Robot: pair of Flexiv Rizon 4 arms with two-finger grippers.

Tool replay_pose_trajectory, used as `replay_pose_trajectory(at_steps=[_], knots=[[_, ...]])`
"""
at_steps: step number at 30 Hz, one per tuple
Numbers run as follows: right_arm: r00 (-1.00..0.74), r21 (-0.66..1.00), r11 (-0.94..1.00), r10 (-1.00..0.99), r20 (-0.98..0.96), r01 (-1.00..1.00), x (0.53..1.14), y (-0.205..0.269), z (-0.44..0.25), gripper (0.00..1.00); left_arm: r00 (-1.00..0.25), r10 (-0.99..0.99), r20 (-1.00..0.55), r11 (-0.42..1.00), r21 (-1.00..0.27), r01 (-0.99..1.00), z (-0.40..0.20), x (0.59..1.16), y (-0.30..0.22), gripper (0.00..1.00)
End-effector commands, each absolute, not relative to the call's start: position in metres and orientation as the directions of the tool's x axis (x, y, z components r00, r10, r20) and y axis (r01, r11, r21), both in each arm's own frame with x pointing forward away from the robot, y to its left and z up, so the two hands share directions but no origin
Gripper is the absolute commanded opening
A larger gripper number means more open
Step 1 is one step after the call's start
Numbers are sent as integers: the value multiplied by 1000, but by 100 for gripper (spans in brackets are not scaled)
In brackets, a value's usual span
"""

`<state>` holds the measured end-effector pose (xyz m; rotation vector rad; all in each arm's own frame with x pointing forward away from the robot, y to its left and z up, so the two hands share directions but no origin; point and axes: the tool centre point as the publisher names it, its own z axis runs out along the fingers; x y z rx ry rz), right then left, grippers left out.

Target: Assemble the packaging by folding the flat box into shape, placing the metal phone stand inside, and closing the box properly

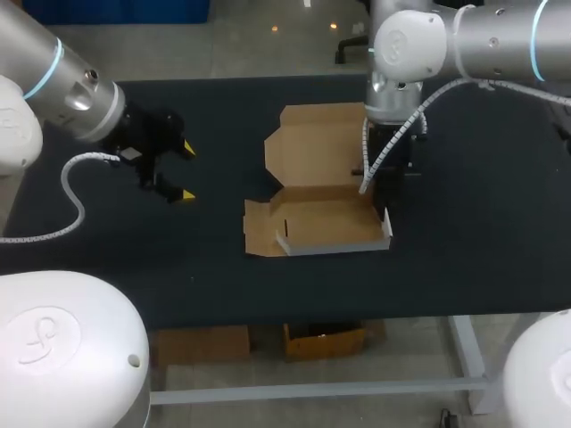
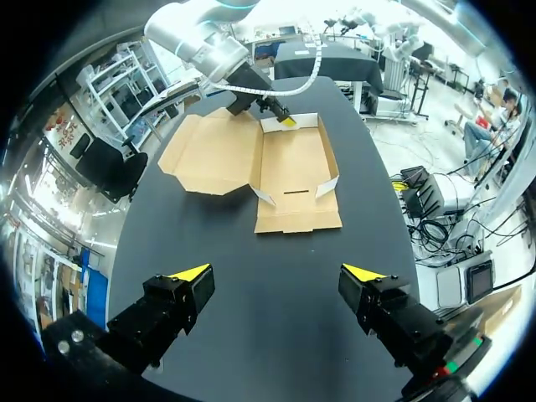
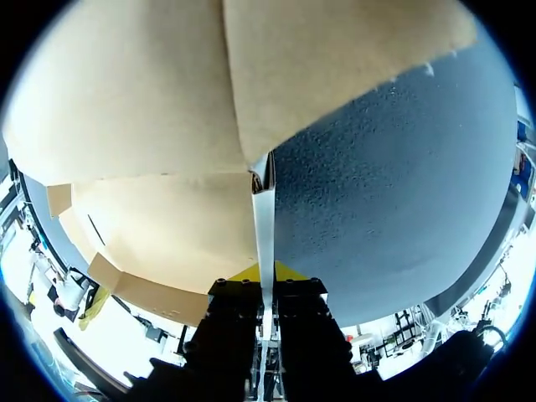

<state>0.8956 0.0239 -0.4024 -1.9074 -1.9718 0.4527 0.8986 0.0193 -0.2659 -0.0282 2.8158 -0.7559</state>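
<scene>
From above, the partly folded cardboard box lies mid-table with its lid flat. The left gripper hovers well apart to its left, fingers spread wide and holding nothing. The right arm stands over the box's right edge.

The left wrist view has the left gripper agape over bare table, the box ahead of it and the right gripper at the box's far wall.

In the right wrist view, the right gripper is pinched tight on the box's thin upright side wall.
</scene>
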Motion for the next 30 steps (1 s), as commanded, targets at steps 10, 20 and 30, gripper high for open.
replay_pose_trajectory(at_steps=[10,20,30], knots=[[-14,-418,25,999,31,908,892,23,-405,8,-974,-77,-211,869,-493,38,-265,898,19,100],[9,-322,-6,1000,6,947,887,27,-405,8,-974,-77,-211,869,-493,38,-265,898,19,100],[33,-227,-35,999,-16,973,883,27,-407,13,-974,-77,-211,869,-493,38,-265,898,19,100]])
